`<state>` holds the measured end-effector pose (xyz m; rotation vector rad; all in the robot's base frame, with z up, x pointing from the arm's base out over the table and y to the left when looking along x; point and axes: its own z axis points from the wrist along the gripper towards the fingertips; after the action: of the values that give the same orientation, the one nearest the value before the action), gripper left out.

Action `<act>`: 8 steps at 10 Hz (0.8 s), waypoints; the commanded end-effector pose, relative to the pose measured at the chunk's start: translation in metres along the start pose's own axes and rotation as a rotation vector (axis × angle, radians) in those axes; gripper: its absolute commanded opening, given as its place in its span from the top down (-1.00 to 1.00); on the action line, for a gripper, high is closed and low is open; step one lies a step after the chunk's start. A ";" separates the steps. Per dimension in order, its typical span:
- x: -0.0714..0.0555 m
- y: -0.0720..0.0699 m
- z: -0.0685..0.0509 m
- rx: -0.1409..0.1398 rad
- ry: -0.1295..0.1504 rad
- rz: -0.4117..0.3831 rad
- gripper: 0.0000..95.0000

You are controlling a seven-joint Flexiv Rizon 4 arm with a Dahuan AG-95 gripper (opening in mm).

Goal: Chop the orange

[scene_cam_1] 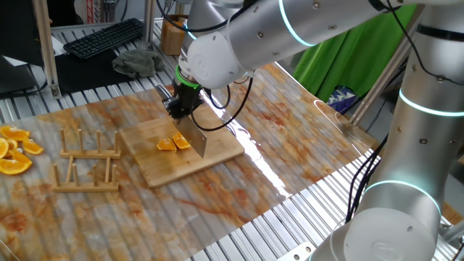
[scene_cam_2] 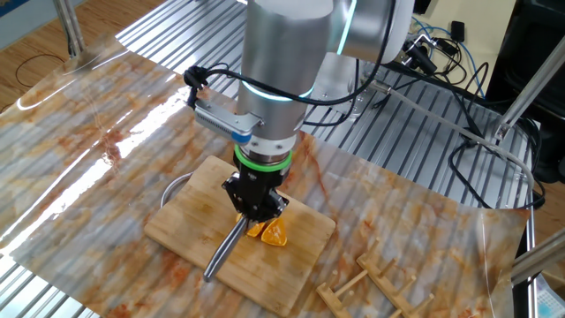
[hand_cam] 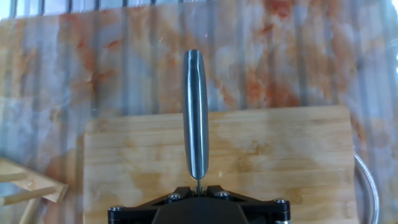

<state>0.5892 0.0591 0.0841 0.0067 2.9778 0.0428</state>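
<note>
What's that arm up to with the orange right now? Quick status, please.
Hand shut on the knife, pointing down over the cutting board. Orange on the board in two small wedges beside the blade. Nothing in the way.

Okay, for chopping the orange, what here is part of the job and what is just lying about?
Part of the job:
the orange, in pieces on the cutting board
the knife
the gripper, shut on the knife

Just lying about:
heap of orange slices
wooden rack
keyboard
grey cloth
</note>
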 end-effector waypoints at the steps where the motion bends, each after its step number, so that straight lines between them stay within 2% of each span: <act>1: 0.001 -0.003 -0.002 0.000 -0.002 -0.007 1.00; 8: 0.003 -0.008 0.001 -0.001 -0.011 -0.013 1.00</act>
<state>0.5874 0.0511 0.0812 -0.0186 2.9639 0.0413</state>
